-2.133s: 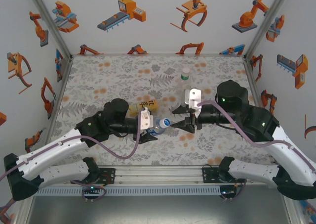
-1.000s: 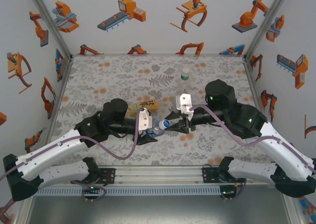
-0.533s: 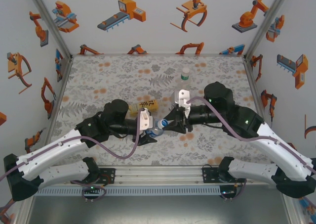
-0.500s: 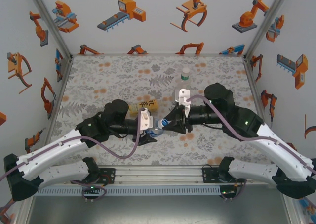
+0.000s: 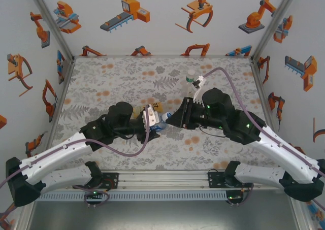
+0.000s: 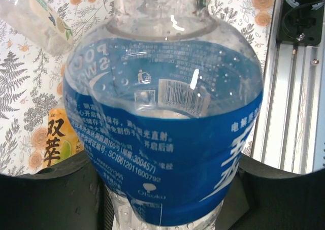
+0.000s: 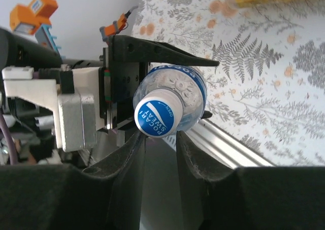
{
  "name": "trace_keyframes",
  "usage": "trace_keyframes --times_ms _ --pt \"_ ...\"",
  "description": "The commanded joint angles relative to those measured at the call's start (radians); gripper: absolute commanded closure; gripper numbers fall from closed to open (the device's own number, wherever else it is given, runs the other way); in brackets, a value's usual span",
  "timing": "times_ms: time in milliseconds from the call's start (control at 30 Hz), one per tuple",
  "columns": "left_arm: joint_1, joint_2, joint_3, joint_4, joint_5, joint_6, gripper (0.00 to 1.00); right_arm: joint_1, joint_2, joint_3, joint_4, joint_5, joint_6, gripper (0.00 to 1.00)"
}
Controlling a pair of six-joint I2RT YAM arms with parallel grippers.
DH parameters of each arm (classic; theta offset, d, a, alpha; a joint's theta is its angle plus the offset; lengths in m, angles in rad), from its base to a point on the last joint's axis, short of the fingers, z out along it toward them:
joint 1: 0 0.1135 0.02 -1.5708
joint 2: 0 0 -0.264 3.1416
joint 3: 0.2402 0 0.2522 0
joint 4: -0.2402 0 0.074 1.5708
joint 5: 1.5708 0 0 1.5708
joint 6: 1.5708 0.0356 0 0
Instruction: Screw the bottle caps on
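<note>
The clear bottle with the blue label (image 6: 167, 138) is held on its side well above the mat, my left gripper (image 6: 167, 199) shut round its body. Its cap (image 7: 159, 113), white with a blue printed top, sits on the bottle's neck. My right gripper (image 7: 160, 138) is part shut, its dark fingertips just short of that cap. In the top view the two grippers meet nose to nose, left (image 5: 154, 123) and right (image 5: 170, 119). The yellow-labelled bottle (image 5: 152, 108) lies just behind them. The pale green-labelled bottle (image 5: 190, 84) stands upright farther back, capped.
The aluminium rail (image 6: 292, 88) at the table's near edge runs well in front of the held bottle. Open floral mat (image 5: 111, 77) stretches to the back left. The right arm's cable (image 5: 223, 75) arcs over the standing bottle.
My right gripper moved left up to the bottle's cap, shut partway, and its wrist has rolled over. The left gripper kept its hold and shifted slightly back.
</note>
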Motion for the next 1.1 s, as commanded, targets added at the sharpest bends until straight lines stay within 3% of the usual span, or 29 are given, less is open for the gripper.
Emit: trace_keyframes --times_ms 0,100,200,300,500,767,1067 --pt "-0.024 -0.015 0.004 0.053 0.108 0.032 1.00 -0.017 0.001 0.008 -0.018 0.170 0.077 1.00" --pt "-0.024 -0.016 0.005 0.046 0.113 0.033 1.00 -0.016 -0.053 -0.063 0.156 0.106 -0.062 0.99" --pt "-0.024 -0.017 0.012 0.032 0.135 0.038 1.00 -0.017 -0.108 -0.102 0.234 0.081 -0.233 0.78" --pt "-0.023 -0.012 0.032 0.003 0.184 0.047 1.00 -0.016 -0.143 -0.105 0.261 0.036 -0.436 0.65" --pt "-0.023 -0.016 0.058 -0.005 0.283 0.041 1.00 -0.016 -0.161 -0.114 0.390 -0.228 -0.760 0.55" --pt "-0.024 -0.025 0.059 0.126 0.386 -0.034 1.00 -0.016 -0.113 -0.105 0.577 -0.581 -0.850 0.51" --pt "-0.025 -0.012 0.083 0.222 0.498 -0.087 1.00 -0.016 -0.109 -0.141 0.691 -0.705 -0.858 0.53"
